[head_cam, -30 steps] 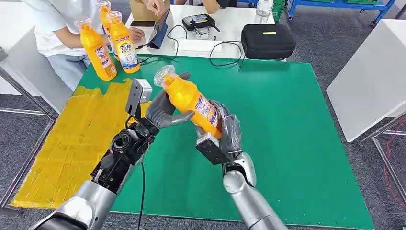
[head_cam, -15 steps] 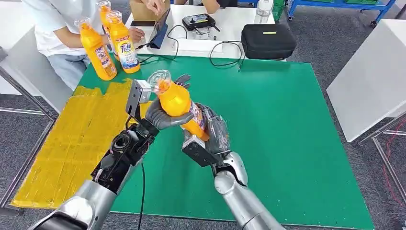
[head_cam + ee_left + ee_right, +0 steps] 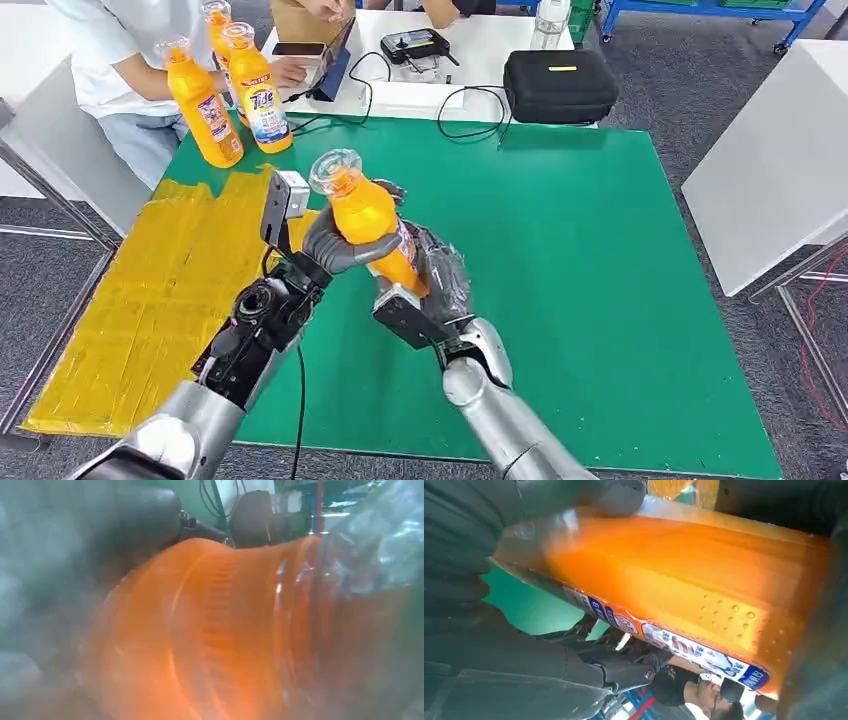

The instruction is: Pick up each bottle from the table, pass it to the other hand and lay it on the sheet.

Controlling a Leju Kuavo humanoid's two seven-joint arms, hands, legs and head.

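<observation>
Gripping orange bottle (image 3: 368, 222) jointly: left hand (image 3: 335, 245) wraps upper body, right hand (image 3: 432, 282) clasps base.

four orange plastic bottles: one held (image 3: 368, 222), three standing (image 3: 205, 105); one yellow sheet (image 3: 150, 300); one black zipped case (image 3: 559, 86).

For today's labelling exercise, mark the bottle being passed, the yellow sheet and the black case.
bottle (image 3: 365, 212), head view, on its orange shoulder.
yellow sheet (image 3: 150, 290), head view, on a bare middle part.
black case (image 3: 560, 85), head view, on its top.
</observation>
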